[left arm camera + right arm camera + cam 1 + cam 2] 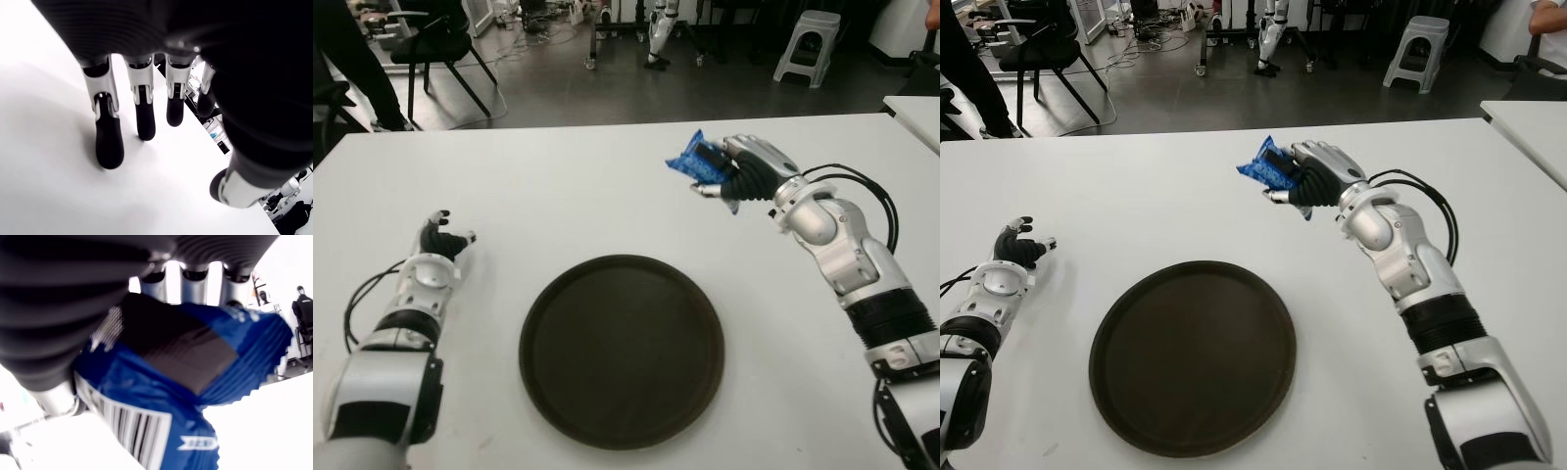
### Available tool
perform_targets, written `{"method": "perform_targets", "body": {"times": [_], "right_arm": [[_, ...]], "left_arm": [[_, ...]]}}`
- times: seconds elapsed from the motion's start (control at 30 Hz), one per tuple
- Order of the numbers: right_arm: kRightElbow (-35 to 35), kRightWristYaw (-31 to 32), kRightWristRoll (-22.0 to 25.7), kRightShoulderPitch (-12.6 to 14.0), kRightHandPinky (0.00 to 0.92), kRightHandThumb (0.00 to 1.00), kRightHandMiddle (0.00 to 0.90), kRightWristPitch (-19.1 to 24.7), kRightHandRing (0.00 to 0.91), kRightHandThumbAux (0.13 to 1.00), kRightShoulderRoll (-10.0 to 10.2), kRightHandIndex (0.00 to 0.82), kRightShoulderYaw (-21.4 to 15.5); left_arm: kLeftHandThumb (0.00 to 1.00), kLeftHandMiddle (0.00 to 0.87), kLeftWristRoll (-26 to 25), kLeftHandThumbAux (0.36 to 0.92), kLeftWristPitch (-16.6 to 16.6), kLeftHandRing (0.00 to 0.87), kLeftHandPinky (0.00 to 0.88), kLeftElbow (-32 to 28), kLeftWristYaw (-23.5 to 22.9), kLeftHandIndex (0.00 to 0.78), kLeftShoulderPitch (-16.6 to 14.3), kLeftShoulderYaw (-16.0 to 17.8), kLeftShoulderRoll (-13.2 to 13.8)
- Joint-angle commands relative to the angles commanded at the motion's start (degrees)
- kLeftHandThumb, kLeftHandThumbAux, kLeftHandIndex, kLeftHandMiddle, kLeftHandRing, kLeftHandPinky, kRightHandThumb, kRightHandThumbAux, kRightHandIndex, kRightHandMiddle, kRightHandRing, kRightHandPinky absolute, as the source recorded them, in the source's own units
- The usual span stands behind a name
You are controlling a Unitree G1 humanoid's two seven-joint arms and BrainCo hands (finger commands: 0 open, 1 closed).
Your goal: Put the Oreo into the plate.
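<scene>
The Oreo, a small blue foil snack packet [701,164] with serrated, crimped ends, is held above the white table [607,186], beyond the plate and to its right. The right wrist view shows its wrapper closely: glossy blue film, a white panel with a black barcode [132,428] near one end, a small white label strip lower down, and a straight-edged dark patch across the middle. The zigzag seal edge sticks out free past the fingers.

The robot's right hand [749,168], silver with black padded fingers, is curled round the packet, fingers wrapped over one face and the thumb pressing from the other side, so the packet is pinched firmly with its crimped end pointing towards the robot's left. The silver forearm with its black cables runs back towards the right edge of the table.

The round dark brown plate [622,350], shallow with a low raised rim, lies flat on the table directly before the robot, nothing on it. The packet is apart from it, not over its rim.

The robot's left hand [438,242] shows to the left of the plate, well apart from it. In its own wrist view the black-tipped fingers [108,143] hang loosely extended, slightly apart, over the white surface, holding nothing.
</scene>
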Motion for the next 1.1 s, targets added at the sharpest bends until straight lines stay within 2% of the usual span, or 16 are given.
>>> {"method": "perform_targets", "body": {"times": [0.2,0.3,0.57,0.83,1.1], "right_arm": [[0.9,-3.4,2.2,-0.4,0.846,0.745,0.864,0.5,0.845,0.705,3.0,0.442,-1.9],[1.3,-4.6,2.7,-0.5,0.845,0.745,0.854,0.4,0.842,0.705,3.6,0.441,-2.3],[4.7,-8.5,5.9,-1.4,0.841,0.745,0.838,-2.4,0.837,0.706,6.5,0.441,-4.3],[5.2,-7.7,9.5,-1.0,0.822,0.744,0.798,-2.2,0.813,0.708,8.7,0.44,-5.2],[3.8,-6.3,11.5,0.2,0.816,0.744,0.776,-0.6,0.801,0.709,10.8,0.44,-4.5]], "left_arm": [[0.264,0.124,0.3,0.731,0.0,0.149,0.166,0.0,0.0,0.05,0.0,-0.3,0.1],[0.271,0.124,0.3,0.733,0.0,0.153,0.173,0.0,-0.1,0.046,0.0,-0.4,0.1],[0.289,0.131,0.0,0.742,-0.2,0.159,0.182,0.1,-0.2,0.041,0.1,-0.2,0.3],[0.275,0.133,0.7,0.742,0.1,0.174,0.206,0.2,-0.4,0.04,0.1,-0.9,0.7],[0.26,0.138,1.2,0.749,0.0,0.183,0.21,0.2,-0.6,0.047,0.3,-1.3,1.0]]}}
